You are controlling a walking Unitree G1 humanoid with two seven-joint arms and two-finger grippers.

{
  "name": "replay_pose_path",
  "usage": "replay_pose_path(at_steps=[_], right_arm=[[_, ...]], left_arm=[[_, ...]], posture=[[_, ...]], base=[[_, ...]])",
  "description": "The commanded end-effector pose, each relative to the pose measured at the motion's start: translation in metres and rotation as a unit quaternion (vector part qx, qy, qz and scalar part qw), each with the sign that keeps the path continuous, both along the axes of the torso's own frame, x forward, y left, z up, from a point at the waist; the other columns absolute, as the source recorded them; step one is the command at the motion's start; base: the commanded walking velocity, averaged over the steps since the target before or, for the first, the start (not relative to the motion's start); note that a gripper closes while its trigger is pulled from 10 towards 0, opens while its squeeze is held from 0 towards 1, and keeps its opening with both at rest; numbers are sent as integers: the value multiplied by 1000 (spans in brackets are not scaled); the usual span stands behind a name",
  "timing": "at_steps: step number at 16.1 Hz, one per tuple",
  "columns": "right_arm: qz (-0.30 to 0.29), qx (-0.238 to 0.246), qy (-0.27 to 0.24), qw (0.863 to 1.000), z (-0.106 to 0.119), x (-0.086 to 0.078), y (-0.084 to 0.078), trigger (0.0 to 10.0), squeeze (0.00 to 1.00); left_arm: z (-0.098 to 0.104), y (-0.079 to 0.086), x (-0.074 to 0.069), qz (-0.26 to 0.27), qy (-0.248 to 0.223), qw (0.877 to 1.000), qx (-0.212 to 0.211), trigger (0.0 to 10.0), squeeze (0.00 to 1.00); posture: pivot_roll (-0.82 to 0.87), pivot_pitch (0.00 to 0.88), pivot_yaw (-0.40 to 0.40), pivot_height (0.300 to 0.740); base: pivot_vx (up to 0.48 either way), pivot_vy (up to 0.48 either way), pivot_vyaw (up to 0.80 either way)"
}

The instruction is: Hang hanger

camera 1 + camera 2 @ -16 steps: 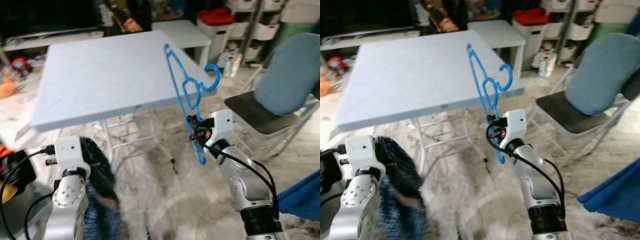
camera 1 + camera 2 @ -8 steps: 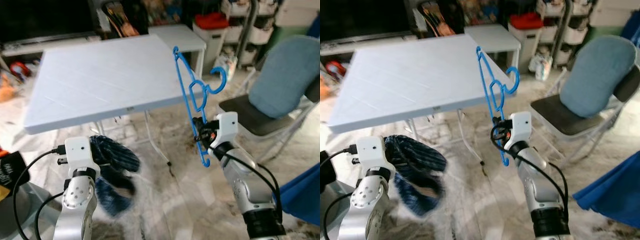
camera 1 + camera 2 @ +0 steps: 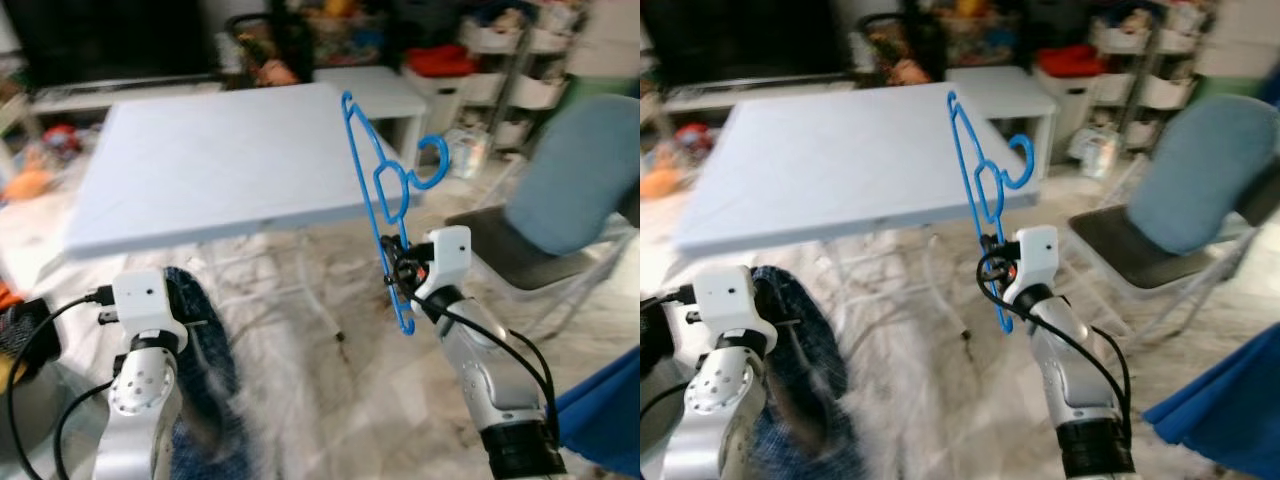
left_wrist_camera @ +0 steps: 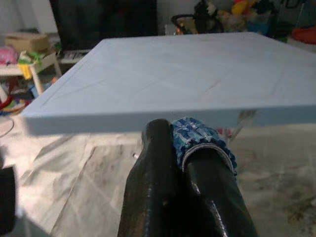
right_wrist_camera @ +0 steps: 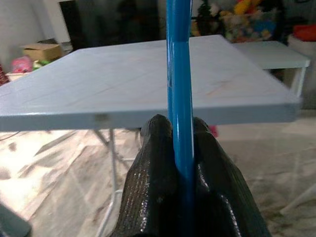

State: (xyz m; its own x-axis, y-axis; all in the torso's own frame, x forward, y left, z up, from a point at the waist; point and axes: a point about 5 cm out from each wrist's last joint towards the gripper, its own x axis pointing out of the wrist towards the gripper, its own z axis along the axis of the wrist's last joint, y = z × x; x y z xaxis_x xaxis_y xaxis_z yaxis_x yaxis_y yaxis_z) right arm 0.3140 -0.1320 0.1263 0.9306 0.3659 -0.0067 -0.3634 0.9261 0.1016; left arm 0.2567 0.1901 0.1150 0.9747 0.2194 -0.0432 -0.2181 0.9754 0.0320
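Note:
A blue plastic hanger [image 3: 385, 190] stands upright in my right gripper [image 3: 398, 268], which is shut on its lower bar; its hook [image 3: 432, 165] points right, in front of the table's right edge. In the right wrist view the fingers [image 5: 158, 163] pinch the blue bar [image 5: 178, 89]. My left gripper [image 4: 185, 163] is shut on a blue checked cloth [image 4: 197, 136], which hangs blurred beside the left arm [image 3: 205, 380], low in front of the table.
A pale blue folding table [image 3: 200, 160] stands straight ahead. At the right is a folding chair [image 3: 570, 200] with a blue back. A white side table [image 3: 375, 85] and storage shelves are behind. Blue fabric [image 3: 610, 400] lies at the lower right.
The view has swung a little, and the table looks shifted. The blue cloth in my left gripper has swung down beside the arm. The hanger stays in the right gripper.

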Motion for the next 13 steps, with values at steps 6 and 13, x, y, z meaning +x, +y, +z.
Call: replay_pose_path(at_steps=[6, 13], right_arm=[[-2, -3, -14, 1000, 7, 1, -3, 10000, 0], [6, -3, -17, 1000, 8, 2, 0, 10000, 0]], left_arm=[[8, -3, 4, 1, -18, 1000, 1, 10000, 0], [17, -1, 6, 6, -32, 999, 16, 10000, 0]], posture=[[-36, 0, 11, 740], [-31, 0, 7, 740]], base=[[466, 0, 0], [446, 0, 359]])
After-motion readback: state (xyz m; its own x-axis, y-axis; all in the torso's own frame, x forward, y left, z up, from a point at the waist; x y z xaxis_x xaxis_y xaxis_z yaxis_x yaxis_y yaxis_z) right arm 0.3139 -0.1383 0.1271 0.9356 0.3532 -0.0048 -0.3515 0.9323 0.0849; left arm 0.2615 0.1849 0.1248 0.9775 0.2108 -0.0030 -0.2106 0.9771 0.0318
